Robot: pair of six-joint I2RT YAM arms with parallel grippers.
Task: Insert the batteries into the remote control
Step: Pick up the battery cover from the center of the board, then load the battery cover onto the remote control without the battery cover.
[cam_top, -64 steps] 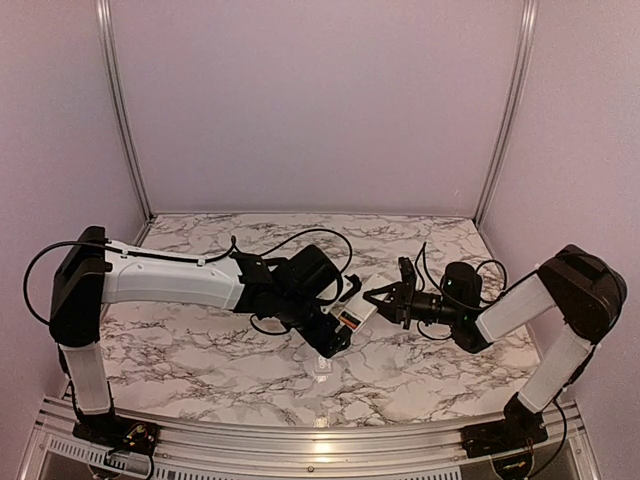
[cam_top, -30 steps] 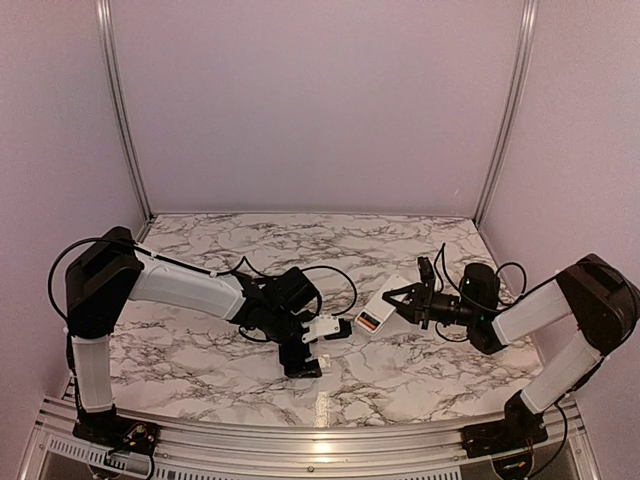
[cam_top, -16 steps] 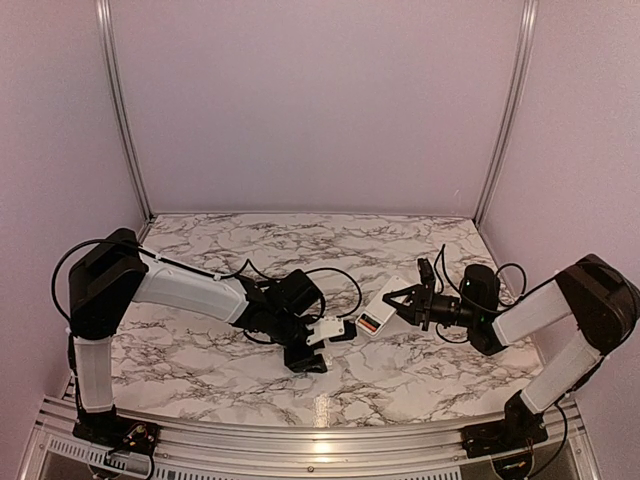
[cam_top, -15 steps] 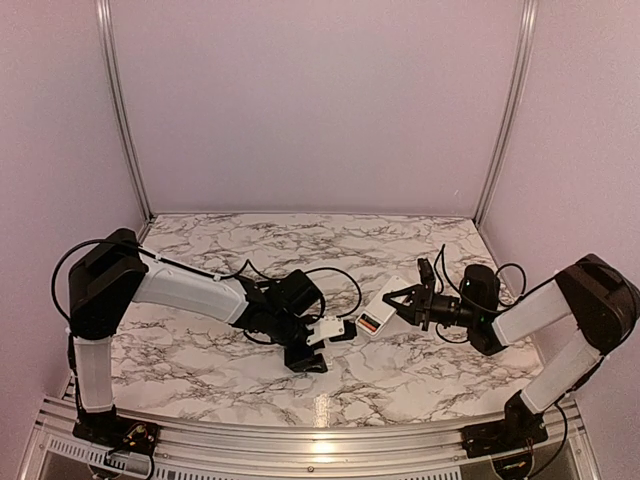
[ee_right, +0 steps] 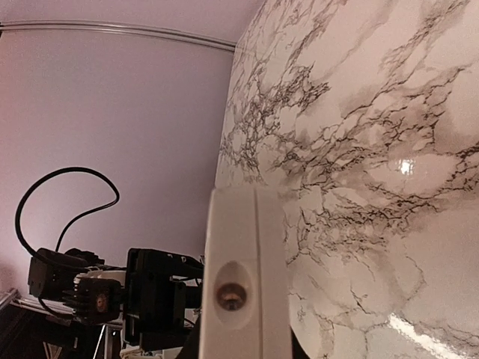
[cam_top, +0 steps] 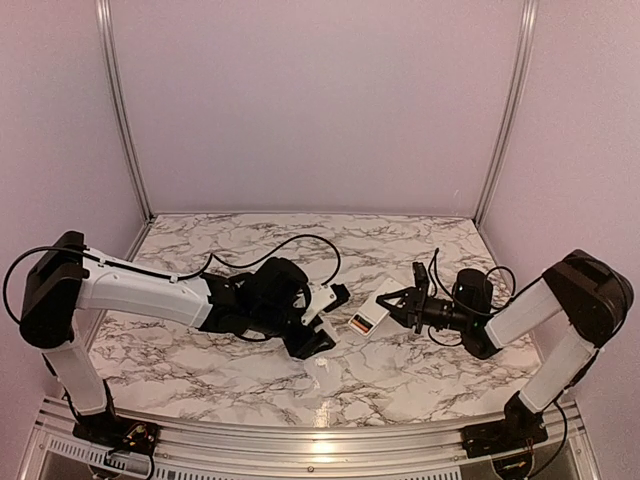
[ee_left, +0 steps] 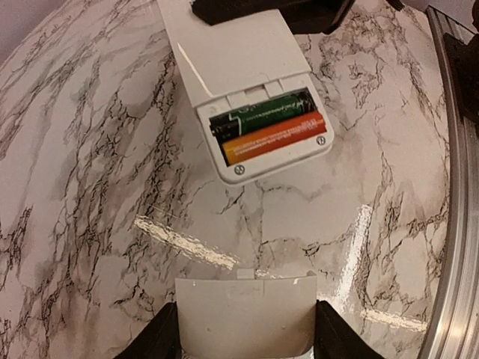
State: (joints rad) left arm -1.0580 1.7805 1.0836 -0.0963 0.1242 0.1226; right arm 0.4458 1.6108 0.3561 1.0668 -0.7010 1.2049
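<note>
My right gripper (cam_top: pixel 392 308) is shut on the white remote control (cam_top: pixel 366 319) and holds it above the table, back side up. In the left wrist view the remote (ee_left: pixel 232 52) has its battery bay open, with the dark battery (ee_left: pixel 258 118) and the orange-red battery (ee_left: pixel 273 137) lying side by side in it. My left gripper (cam_top: pixel 325 318) is shut on the small white cover piece (ee_left: pixel 245 314), held just short of the remote's open end. The right wrist view shows the remote (ee_right: pixel 243 277) end-on, with the left gripper (ee_right: pixel 153 299) behind it.
The marbled table (cam_top: pixel 250 250) is backed by plain walls with metal corner posts (cam_top: pixel 120 110). A metal rail (cam_top: pixel 300 440) runs along the near edge. Cables loop over both wrists.
My left arm has shifted a little with the cover piece and turned slightly. My right gripper has brought the remote slightly left and lower.
</note>
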